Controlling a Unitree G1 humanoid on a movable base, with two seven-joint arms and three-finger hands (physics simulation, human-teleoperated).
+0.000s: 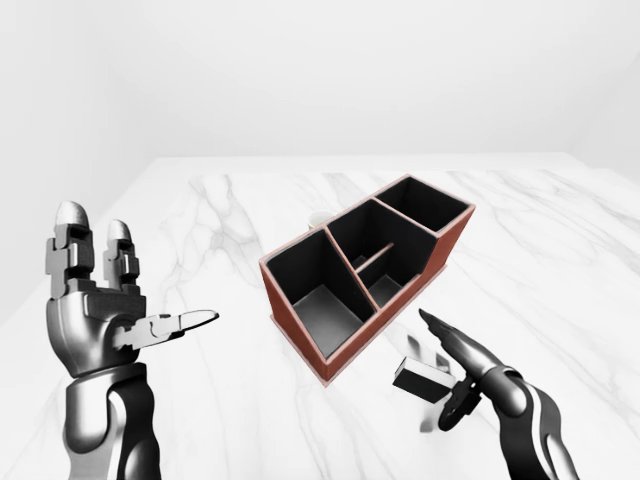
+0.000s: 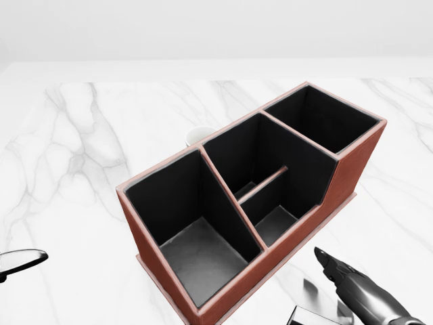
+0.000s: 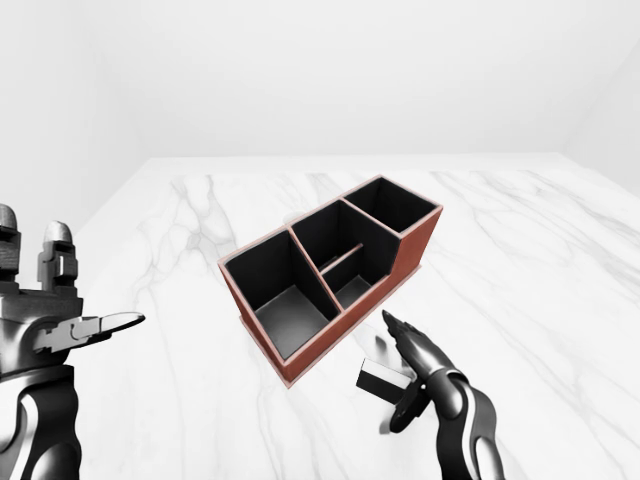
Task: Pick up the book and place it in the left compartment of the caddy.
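Book (image 1: 418, 377), a small dark slab with a pale edge, sits low in our left-eye view, not yet held by our right hand (image 1: 462, 372), whose glossy black-and-chrome fingers reach open towards it just beside the near wall of the caddy (image 1: 300, 330), resting on the marble. Our left hand (image 1: 100, 300) stands upright at the left edge, two blocky metal fingers pointing up and the thumb stretched sideways, spread wide and holding nothing, well apart from the caddy.

Next we see the caddy itself: a long rectangular box with brick-red outer walls and matte black insides, lying diagonally across the white, grey-veined marble table (image 2: 74, 156). In our head view its leftmost compartment (image 2: 196, 250) is large and square, with a dull grey floor. The middle section is split by a low divider, and the farthest bay sits top right. Behind the caddy peeks the rounded rim of a small white cup (image 2: 199, 136).
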